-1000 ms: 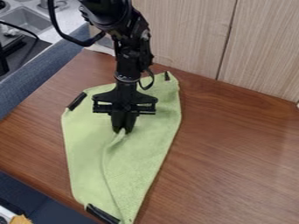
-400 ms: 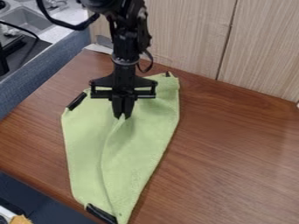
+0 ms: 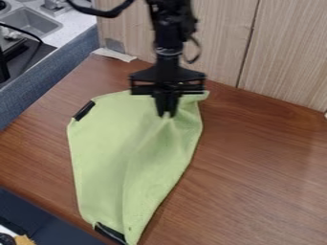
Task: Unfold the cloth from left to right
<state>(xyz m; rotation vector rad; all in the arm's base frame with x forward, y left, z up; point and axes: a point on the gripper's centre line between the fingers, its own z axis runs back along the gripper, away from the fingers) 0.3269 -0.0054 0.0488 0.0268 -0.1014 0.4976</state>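
Pinching green cloth (image 3: 108, 153) in cam view, end effector (image 3: 167, 115) clamped on raised fold nr its upper R; cloth spreads on brown surface (image 3: 256, 167) twd 6–9 o'clock. Upper blk strip (image 3: 84, 110) at 9, lower blk strip (image 3: 110, 233) approx 7, both on cloth edge. Sink (image 3: 30, 23) btwn 10 & 11; wood panel (image 3: 287, 52) 1–2.

Claw (image 3: 167, 114) downward, seemingly closed.

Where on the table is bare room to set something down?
The table right of the cloth, up to the wall; a smaller patch at left, by the blue partition. Crowded: the cloth's far part, where the gripper pinches it.
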